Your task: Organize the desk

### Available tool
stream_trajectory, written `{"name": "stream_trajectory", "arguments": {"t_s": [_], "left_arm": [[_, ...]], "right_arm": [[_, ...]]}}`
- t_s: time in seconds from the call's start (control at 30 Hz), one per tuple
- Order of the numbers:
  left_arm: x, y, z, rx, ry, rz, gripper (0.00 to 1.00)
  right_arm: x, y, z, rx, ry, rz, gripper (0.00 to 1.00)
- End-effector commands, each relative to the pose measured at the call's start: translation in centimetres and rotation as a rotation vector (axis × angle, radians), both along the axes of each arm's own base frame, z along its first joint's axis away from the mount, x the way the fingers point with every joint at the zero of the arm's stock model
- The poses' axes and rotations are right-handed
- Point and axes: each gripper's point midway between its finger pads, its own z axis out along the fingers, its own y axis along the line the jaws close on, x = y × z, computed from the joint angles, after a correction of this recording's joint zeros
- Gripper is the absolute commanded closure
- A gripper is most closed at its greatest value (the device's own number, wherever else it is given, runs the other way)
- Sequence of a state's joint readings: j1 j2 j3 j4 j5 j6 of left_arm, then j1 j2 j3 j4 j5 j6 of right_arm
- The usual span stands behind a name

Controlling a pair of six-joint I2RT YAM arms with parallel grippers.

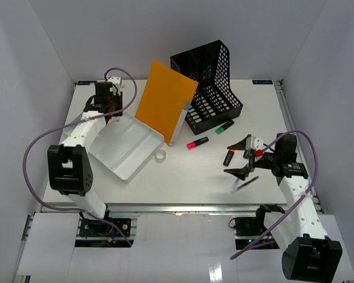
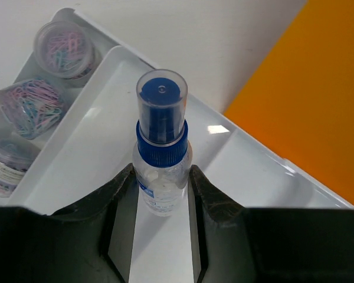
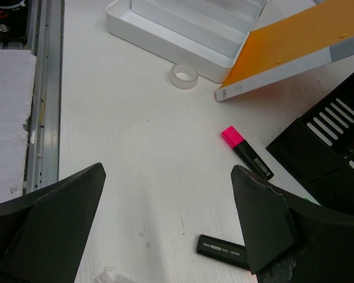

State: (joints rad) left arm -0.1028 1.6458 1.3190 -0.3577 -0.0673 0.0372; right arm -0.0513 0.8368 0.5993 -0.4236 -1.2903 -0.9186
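Observation:
On the white desk (image 1: 183, 183), my left gripper (image 1: 109, 101) is at the back-left end of the white compartmented tray (image 1: 127, 147). In the left wrist view it (image 2: 162, 177) is shut on a small clear spray bottle (image 2: 161, 147) with a blue cap, held over a tray compartment (image 2: 100, 147). My right gripper (image 1: 242, 159) is open and empty above the desk at the right. Between and beyond its jaws (image 3: 168, 171) lie a pink highlighter (image 3: 246, 151) and a black-bodied marker (image 3: 221, 250).
Tubs of coloured paper clips (image 2: 29, 106) sit in the tray's side compartment. An orange folder (image 1: 165, 100) leans on a black mesh file holder (image 1: 209, 82). A tape roll (image 1: 160, 155), a green highlighter (image 1: 225, 127) and a pen (image 1: 245, 183) lie loose. The metal rail (image 3: 44, 88) runs along the front.

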Motion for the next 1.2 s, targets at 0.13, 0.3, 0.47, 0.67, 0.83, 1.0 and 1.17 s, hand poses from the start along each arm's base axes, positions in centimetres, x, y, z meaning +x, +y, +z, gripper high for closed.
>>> {"name": "stream_trajectory", "arguments": {"t_s": [0.13,0.3,0.47,0.67,0.83,1.0,1.17], "left_arm": [[5.0,8.0,-0.6,0.277,-0.043,0.175,1.0],[6.2,10.6,-2.1,0.385,-0.011,0.236,1.0],[5.9,11.2,-5.1,0.405,0.047,0.224,1.0],[5.7,10.5,-6.2,0.369,0.067,0.197,0.57],[5.8,9.8,-3.9,0.313,0.014,0.208,0.09],[5.3,8.7,-1.7,0.238,-0.032,0.195,0.02],[4.4,5.1,1.7,0.027,-0.098,0.119,0.02]], "right_arm": [[-0.6,0.3,2.1,0.023,-0.062,0.042,0.06],[-0.7,0.4,2.2,0.021,-0.068,0.046,0.06],[-0.6,0.4,2.1,0.016,-0.067,0.048,0.06],[-0.4,0.4,1.7,0.005,-0.06,0.041,0.06],[-0.2,0.3,1.4,-0.004,-0.054,0.031,0.06],[0.1,0.2,1.1,-0.014,-0.048,0.02,0.06],[0.7,-0.3,0.5,-0.028,-0.025,-0.013,0.06]]}}
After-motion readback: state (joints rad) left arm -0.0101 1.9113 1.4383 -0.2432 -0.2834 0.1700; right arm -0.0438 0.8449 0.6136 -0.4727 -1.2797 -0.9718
